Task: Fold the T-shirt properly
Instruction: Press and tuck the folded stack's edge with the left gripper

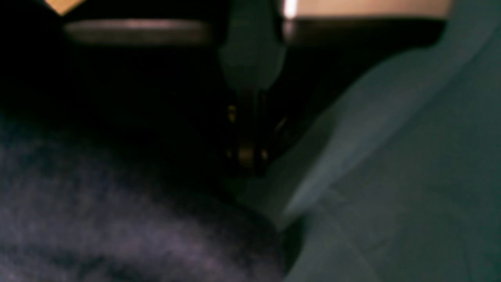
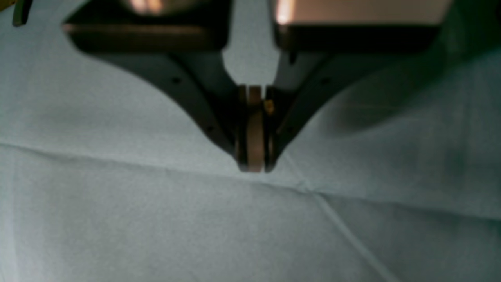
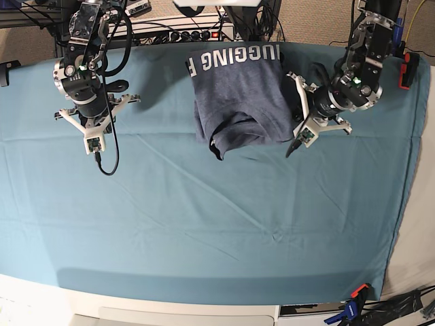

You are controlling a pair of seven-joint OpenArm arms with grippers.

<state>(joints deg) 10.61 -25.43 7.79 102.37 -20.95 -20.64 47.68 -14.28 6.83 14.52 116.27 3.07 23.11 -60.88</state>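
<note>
The blue-grey T-shirt (image 3: pixel 238 95) lies bunched at the back middle of the teal cloth, white lettering up near the far edge and its lower part folded into a rumpled lump. My left gripper (image 3: pixel 314 107) sits at the shirt's right side, by a dark bunched sleeve. In the dim left wrist view its jaws (image 1: pixel 247 160) are shut, tips at the edge of the T-shirt (image 1: pixel 98 219) fabric, apparently pinching it. My right gripper (image 3: pixel 87 117) hovers far to the left, and the right wrist view shows it (image 2: pixel 254 166) shut with nothing in it, well above bare cloth.
The teal table cloth (image 3: pixel 204 217) covers the whole table, with creases (image 2: pixel 336 219) under the right gripper. A power strip and cables (image 3: pixel 177 30) run along the back edge. A clamp (image 3: pixel 350 309) holds the cloth at the front right corner.
</note>
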